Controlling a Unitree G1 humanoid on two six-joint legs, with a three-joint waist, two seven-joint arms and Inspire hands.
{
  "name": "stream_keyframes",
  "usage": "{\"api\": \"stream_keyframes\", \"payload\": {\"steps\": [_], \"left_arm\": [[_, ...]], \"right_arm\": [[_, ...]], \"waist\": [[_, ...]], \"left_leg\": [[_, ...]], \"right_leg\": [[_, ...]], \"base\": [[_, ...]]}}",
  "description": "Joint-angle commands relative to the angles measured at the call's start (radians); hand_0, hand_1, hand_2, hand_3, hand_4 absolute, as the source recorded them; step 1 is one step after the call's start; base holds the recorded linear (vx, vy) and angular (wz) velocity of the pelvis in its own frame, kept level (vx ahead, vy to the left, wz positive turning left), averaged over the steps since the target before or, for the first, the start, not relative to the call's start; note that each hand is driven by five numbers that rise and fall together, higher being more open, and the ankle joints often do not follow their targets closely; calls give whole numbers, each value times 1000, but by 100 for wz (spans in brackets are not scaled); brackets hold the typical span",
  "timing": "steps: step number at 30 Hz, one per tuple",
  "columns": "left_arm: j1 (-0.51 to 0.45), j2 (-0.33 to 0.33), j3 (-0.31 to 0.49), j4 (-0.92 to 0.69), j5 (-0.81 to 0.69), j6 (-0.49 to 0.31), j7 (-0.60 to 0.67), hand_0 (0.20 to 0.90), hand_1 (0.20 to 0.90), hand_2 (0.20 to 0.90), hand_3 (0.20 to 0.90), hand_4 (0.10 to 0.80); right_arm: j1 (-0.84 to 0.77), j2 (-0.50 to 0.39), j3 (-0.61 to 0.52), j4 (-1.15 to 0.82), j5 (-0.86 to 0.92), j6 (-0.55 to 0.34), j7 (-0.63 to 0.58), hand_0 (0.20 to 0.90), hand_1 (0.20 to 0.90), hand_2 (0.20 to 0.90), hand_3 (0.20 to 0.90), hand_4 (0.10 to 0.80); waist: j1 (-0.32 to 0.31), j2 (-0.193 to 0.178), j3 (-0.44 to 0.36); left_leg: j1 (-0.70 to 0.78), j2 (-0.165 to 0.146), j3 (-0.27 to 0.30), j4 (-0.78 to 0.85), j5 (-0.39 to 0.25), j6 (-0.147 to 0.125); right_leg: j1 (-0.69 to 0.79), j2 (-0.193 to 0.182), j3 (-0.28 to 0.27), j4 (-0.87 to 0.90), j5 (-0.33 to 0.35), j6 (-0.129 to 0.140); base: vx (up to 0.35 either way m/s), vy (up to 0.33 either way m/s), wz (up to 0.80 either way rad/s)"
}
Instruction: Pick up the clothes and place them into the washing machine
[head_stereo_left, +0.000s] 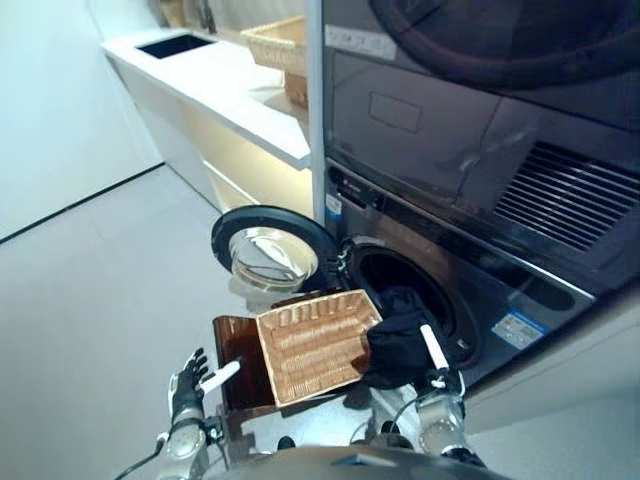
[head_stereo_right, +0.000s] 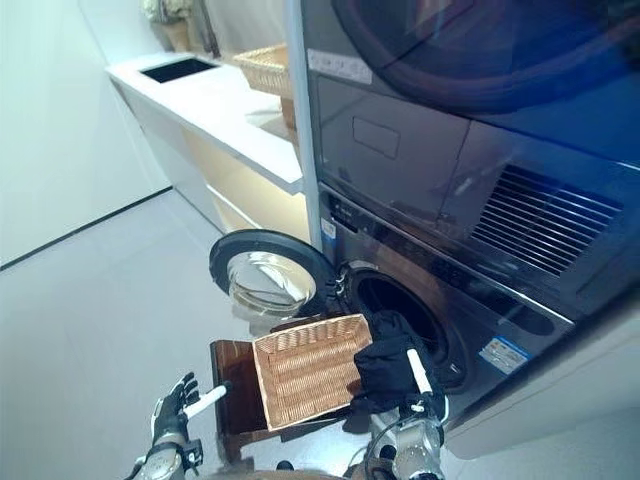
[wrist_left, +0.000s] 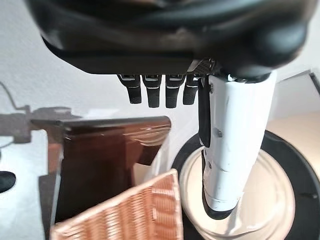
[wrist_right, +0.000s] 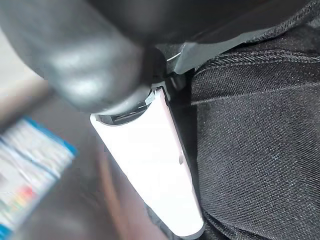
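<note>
Black cloth garment was gripped by right robot hand at dark front-loading washing machine's opening, not yet inside; left robot hand hung relaxed, empty.

- We see our left robot hand at the lower left of the head views, raised on its silver-grey wrist and holding nothing.
- Its dark fingers hang straight in a row, and the white-covered thumb stands out to the side.
- Our right robot hand sits at the lower right, mostly hidden in black cloth; its white-covered thumb lies pressed against the fabric, gripping it.
</note>
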Motion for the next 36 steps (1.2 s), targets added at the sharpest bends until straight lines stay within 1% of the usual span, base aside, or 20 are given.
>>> {"api": "stream_keyframes", "payload": {"steps": [1,2,4,5,8,9,11,12,13,14,15,16,18,19,20,22,25,27,31,36], "left_arm": [[-115,39,46,-20,-12,-75,45,900,900,900,900,800],[-114,39,45,-20,-12,-75,45,900,900,900,900,800],[-119,34,25,-37,-29,-81,51,900,900,900,900,800],[-118,34,25,-38,-29,-80,51,900,900,900,900,800],[-110,9,-4,-46,-40,-79,40,900,900,900,900,800],[-110,-2,-12,-55,-60,-71,35,900,900,900,900,800],[-113,-4,-16,-55,-68,-71,31,900,900,900,900,800],[-115,-13,-29,-78,-72,-70,30,900,900,900,900,800],[-118,-17,-33,-80,-75,-69,28,900,900,900,900,800],[-123,-21,-40,-88,-79,-71,30,900,900,900,900,800],[-124,-22,-40,-88,-79,-71,30,900,900,900,900,800],[-124,-26,-43,-93,-81,-71,29,900,900,900,900,800],[-120,-31,-43,-92,-82,-66,28,900,900,900,900,800],[-120,-34,-40,-88,-81,-63,30,900,900,900,900,800],[-121,-36,-44,-79,-79,-61,33,900,900,900,900,800],[-126,-45,-50,-62,-73,-57,40,900,900,900,900,800],[-137,-48,-69,-36,-74,-65,55,900,900,900,900,800],[-145,-43,-71,-37,-76,-66,61,900,900,900,900,800],[-157,-28,-63,-50,-76,-67,73,900,900,900,900,800],[-157,-16,-46,-53,-81,-66,77,900,900,900,900,800]], "right_arm": [[-64,-11,11,-104,-27,-54,31,200,200,200,200,300],[-64,-11,11,-104,-28,-53,31,200,200,200,200,300],[-44,4,53,-105,-44,-32,30,200,200,200,200,300],[-43,3,54,-104,-43,-32,30,200,200,200,200,300],[-16,9,97,-142,-37,-17,42,200,200,200,200,300],[-6,13,115,-143,-34,-16,39,200,200,200,200,300],[-5,14,124,-158,-33,-17,33,200,200,200,200,300],[-7,3,142,-153,-34,-15,37,200,200,200,200,300],[-12,-1,149,-149,-37,-14,34,200,200,200,200,300],[-16,-5,152,-140,-34,-16,29,200,200,200,200,300],[-17,-5,152,-140,-34,-16,30,200,200,200,200,300],[-19,-8,156,-144,-26,-18,29,200,200,200,200,300],[-25,-14,158,-139,-25,-16,22,200,200,200,200,300],[-28,-12,161,-139,-25,-16,21,200,200,200,200,300],[-30,-12,167,-137,-25,-14,20,200,200,200,200,300],[-34,-16,176,-138,-34,-13,17,200,200,200,200,300],[-56,-14,187,-119,-50,-15,6,200,200,200,200,300],[-64,-11,189,-107,-47,-15,5,200,200,200,200,300],[-107,-6,186,-70,-47,-13,-3,200,200,200,200,300],[-139,2,173,-64,-32,-15,-10,200,200,200,200,300]], "waist": [[9,40,-22],[7,41,-21],[10,11,-49],[10,12,-49],[7,2,-76],[5,-1,-80],[2,-2,-77],[12,-9,-50],[15,-11,-36],[27,-13,-20],[24,-11,-20],[33,-14,-9],[38,-13,-15],[39,-6,-20],[40,7,-31],[44,31,-43],[39,58,-62],[35,58,-69],[54,43,-65],[74,28,-57]], "left_leg": [[2,48,-42,31,-81,-69],[4,49,-44,31,-81,-69],[5,84,-45,32,-78,-99],[6,85,-44,31,-78,-99],[8,140,-35,52,-71,-126],[-17,177,-50,116,-74,-135],[-46,192,-64,178,-77,-136],[-123,211,-94,367,-21,-134],[-178,214,-118,470,9,-133],[-215,199,-138,522,51,-132],[-222,200,-144,529,49,-132],[-261,170,-166,565,70,-138],[-289,138,-164,513,56,-135],[-278,138,-145,441,49,-134],[-261,153,-107,282,47,-134],[-231,164,-70,105,92,-152],[-186,155,-68,5,108,-160],[-168,155,-60,-2,105,-161],[-141,114,-43,28,55,-127],[-141,86,-34,61,5,-96]], "right_leg": [[-7,-27,-67,-104,103,-20],[2,-26,-72,-116,109,-20],[42,-25,-25,-194,126,-13],[43,-24,-25,-195,127,-14],[79,17,-17,-223,115,-20],[106,49,-13,-243,94,-38],[117,62,-19,-247,84,-49],[142,84,-28,-251,73,-84],[151,93,-36,-250,69,-101],[156,94,-41,-246,65,-116],[155,96,-46,-246,65,-117],[156,94,-46,-246,66,-124],[164,90,-44,-261,65,-122],[167,93,-42,-266,62,-115],[174,99,-41,-272,50,-102],[190,109,-40,-280,34,-88],[201,116,-52,-278,11,-76],[204,107,-60,-277,7,-74],[220,52,-48,-247,-1,-56],[197,14,-36,-178,-12,-40]], "base": [[92,-246,-7],[75,-219,-2],[62,-278,9],[62,-255,11],[61,-292,0],[12,-403,18],[-43,-312,9],[-91,-332,1],[-110,-386,6],[-58,-150,11],[-35,-98,15],[11,-52,-3],[101,-24,-32],[197,62,-33],[209,101,13],[211,131,26],[165,118,-27],[138,113,-11],[184,151,11],[100,101,-21]]}}
